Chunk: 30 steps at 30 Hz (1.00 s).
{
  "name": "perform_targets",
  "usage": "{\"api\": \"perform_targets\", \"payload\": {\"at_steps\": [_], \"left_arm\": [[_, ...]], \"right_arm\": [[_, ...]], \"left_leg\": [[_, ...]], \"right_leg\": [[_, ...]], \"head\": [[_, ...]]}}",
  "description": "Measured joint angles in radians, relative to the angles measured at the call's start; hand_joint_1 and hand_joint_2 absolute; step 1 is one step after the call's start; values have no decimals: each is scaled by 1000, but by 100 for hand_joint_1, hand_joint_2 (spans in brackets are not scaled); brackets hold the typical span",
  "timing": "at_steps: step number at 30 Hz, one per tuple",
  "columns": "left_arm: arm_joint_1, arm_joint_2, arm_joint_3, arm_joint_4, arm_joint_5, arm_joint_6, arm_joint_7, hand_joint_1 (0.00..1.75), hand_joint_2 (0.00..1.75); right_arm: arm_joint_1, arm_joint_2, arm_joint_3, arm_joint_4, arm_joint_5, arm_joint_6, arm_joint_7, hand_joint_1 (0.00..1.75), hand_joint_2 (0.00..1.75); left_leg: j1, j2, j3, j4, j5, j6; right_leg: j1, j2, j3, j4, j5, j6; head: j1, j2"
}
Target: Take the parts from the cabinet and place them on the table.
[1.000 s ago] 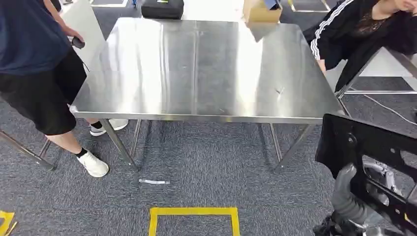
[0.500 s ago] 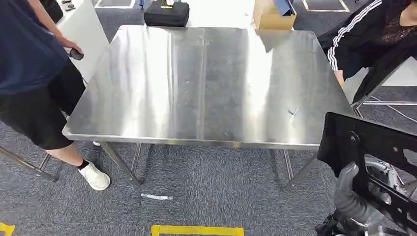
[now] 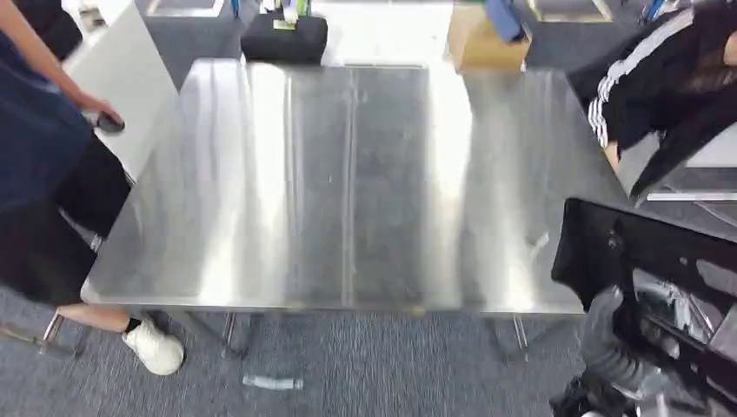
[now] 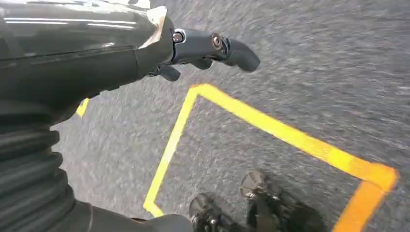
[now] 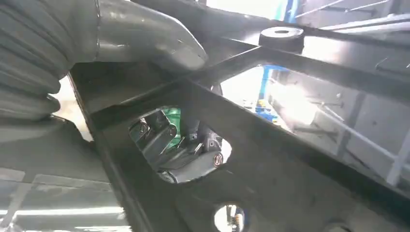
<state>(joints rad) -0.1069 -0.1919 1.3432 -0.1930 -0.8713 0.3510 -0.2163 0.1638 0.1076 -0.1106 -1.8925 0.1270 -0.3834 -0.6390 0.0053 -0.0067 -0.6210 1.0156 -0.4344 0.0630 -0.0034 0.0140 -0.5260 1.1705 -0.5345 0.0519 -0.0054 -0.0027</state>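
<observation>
1. Right hand (image 5: 179, 154) grips the black part (image 3: 660, 278); in the right wrist view its fingers (image 5: 159, 140) curl through an opening in the part's frame and the thumb (image 5: 145, 38) lies across the top of a bar.
2. Seen from the head, the part is a flat black frame with cut-outs, held at the near right, its far left corner overlapping the near right corner of the counter (image 3: 348, 174). Whether it touches the counter I cannot tell.
3. Left hand (image 4: 203, 48) hangs over grey carpet (image 4: 314, 72) with nothing in it, fingers loosely bent and apart, above a square of yellow tape (image 4: 270, 125).
4. The counter is bare, shiny steel, with bright glare in bands.
5. At the left a person (image 3: 43, 174) in a dark top, black shorts and a white shoe (image 3: 156, 347) stands against the counter's edge, holding a small dark thing (image 3: 110, 123).
6. At the far right another person (image 3: 660, 78), in black with white sleeve stripes, leans near the counter's corner.
7. Beyond the far edge sit a black case (image 3: 284, 39) and a cardboard box (image 3: 487, 43).
8. A small pale strip (image 3: 273, 381) lies on the carpet under the near edge.
</observation>
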Motion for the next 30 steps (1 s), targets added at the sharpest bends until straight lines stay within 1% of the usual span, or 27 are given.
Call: {"api": "perform_targets", "payload": {"at_steps": [1,2,3,4,5,6,7,8,9,10,11,12,13,15,16,17,18,19,20,21,23,24,25,26,27,28,30], "left_arm": [[-2,0,-1,0,0,0,0,0,175],[-1,0,-3,0,0,0,0,0,175],[1,0,-4,0,0,0,0,0,175],[2,0,-4,0,0,0,0,0,175],[2,0,-5,0,0,0,0,0,175],[2,0,-5,0,0,0,0,0,175],[2,0,-5,0,0,0,0,0,175],[4,2,-5,0,0,1,0,0,175],[4,3,-6,0,0,1,0,0,175],[2,3,-6,0,0,2,1,0,175],[1,2,-6,0,2,3,3,0,175],[-1,3,-6,0,2,3,3,0,175],[-8,0,-6,0,1,3,6,0,175],[-15,-2,-7,0,-4,5,13,0,175],[-14,-3,-8,0,-6,6,15,0,175],[-13,-3,-8,0,-7,9,17,0,175],[-10,-3,-8,0,-8,13,18,0,175],[-7,-3,-9,0,-10,12,18,0,175],[-5,-3,-10,0,-14,12,19,0,175],[-4,-2,-10,0,-18,12,20,0,175],[-2,0,-11,0,-19,9,22,0,175],[1,3,-11,0,-19,9,22,0,175],[2,4,-11,0,-23,9,24,0,175],[2,2,-12,0,-23,9,26,0,175],[3,2,-13,0,-23,12,29,0,175],[0,0,-13,0,-24,14,29,0,175],[-5,-1,-14,0,-24,21,31,0,175]], "right_arm": [[1,-1,0,0,0,0,0,175,175],[3,-2,-1,0,0,-1,0,175,175],[4,-2,-1,0,0,-1,0,175,175],[4,-2,-1,0,0,-1,0,175,175],[4,-2,-1,0,0,-1,0,175,175],[6,-2,-1,0,0,-1,0,175,175],[7,-2,-1,1,0,-1,0,175,175],[8,-2,-1,5,0,-3,4,175,175],[7,-3,-3,8,0,-9,12,175,175],[4,-3,-4,13,1,-14,28,175,175],[0,-3,-7,15,3,-24,39,175,175],[-9,-4,-13,17,4,-32,50,175,175],[-22,-5,-22,22,9,-41,62,175,175],[-41,-14,-45,38,40,-70,105,175,175],[-47,-17,-58,50,53,-76,122,175,175],[-50,-24,-74,68,66,-81,138,175,175],[-51,-32,-90,84,80,-83,151,175,175],[-55,-40,-107,104,98,-90,162,175,175],[-63,-50,-127,131,124,-97,175,175,175],[-75,-60,-147,161,149,-101,185,175,175],[-97,-86,-194,231,199,-102,201,175,175],[-115,-96,-212,267,220,-103,202,175,175],[-136,-109,-230,314,254,-110,209,175,175],[-158,-127,-245,356,289,-123,220,175,175],[-185,-153,-259,407,329,-133,232,175,175],[-212,-176,-271,461,364,-145,244,175,175],[-269,-229,-303,576,432,-178,269,175,175]], "left_leg": [[0,-1,13,-3,-12,0],[0,-3,31,-6,-27,1],[0,-4,52,-7,-43,1],[0,-6,74,-8,-60,0],[0,-9,98,-8,-78,-2],[0,-10,124,-8,-99,-4],[0,-11,146,-8,-118,-7],[-1,-12,151,-9,-135,-11],[-5,-12,177,-6,-158,-18],[-4,-11,184,-15,-172,-25],[-1,-10,211,-18,-174,-31],[0,-8,213,-6,-165,-33],[5,-8,196,26,-150,-36],[5,-1,105,169,-111,-41],[5,-1,56,230,-132,-44],[5,-1,8,276,-182,-47],[5,-1,-27,299,-232,-48],[5,-1,-53,299,-267,-47],[5,0,-67,278,-265,-46],[5,-1,-66,228,-227,-43],[2,0,-45,83,-71,-28],[-6,0,-48,48,-12,-19],[-7,-11,-44,50,-43,-14],[-8,-12,-33,47,-12,-14],[-8,-11,-32,44,-5,-14],[-6,-10,-33,40,1,-22],[-12,-14,-33,41,-1,-19]], "right_leg": [[0,0,-57,73,-13,0],[0,0,-107,126,-59,-13],[0,-1,-143,146,-112,-21],[-1,-1,-164,134,-150,-21],[-5,-2,-171,95,-162,-17],[-10,-3,-169,31,-142,-6],[-14,-6,-166,-41,-74,15],[-18,-16,-167,-106,45,49],[-12,-25,-159,-136,122,51],[-3,-27,-135,-133,126,21],[-2,-23,-128,-135,125,3],[-4,-22,-118,-134,125,-5],[-7,-20,-105,-137,118,-15],[-10,-20,-83,-150,105,-35],[-10,-20,-75,-153,97,-45],[-9,-19,-65,-154,86,-50],[-9,-17,-54,-154,76,-50],[-9,-15,-41,-154,64,-50],[-9,-13,-25,-155,53,-49],[-9,-11,-9,-155,41,-46],[-9,-11,14,-156,20,-40],[-5,-8,23,-154,13,-34],[-1,0,22,-152,4,-25],[1,1,23,-152,-2,-18],[1,3,21,-154,-5,-17],[2,1,28,-151,-5,-22],[3,0,33,-163,-6,-20]], "head": [[3,0],[5,0],[4,0],[5,0],[5,0],[5,0],[5,0],[8,0],[5,0],[8,0],[1,0],[6,0],[5,0],[3,0],[2,0],[4,0],[2,0],[2,0],[2,0],[3,0],[3,0],[2,0],[0,0],[0,0],[1,0],[0,0],[1,0]]}}
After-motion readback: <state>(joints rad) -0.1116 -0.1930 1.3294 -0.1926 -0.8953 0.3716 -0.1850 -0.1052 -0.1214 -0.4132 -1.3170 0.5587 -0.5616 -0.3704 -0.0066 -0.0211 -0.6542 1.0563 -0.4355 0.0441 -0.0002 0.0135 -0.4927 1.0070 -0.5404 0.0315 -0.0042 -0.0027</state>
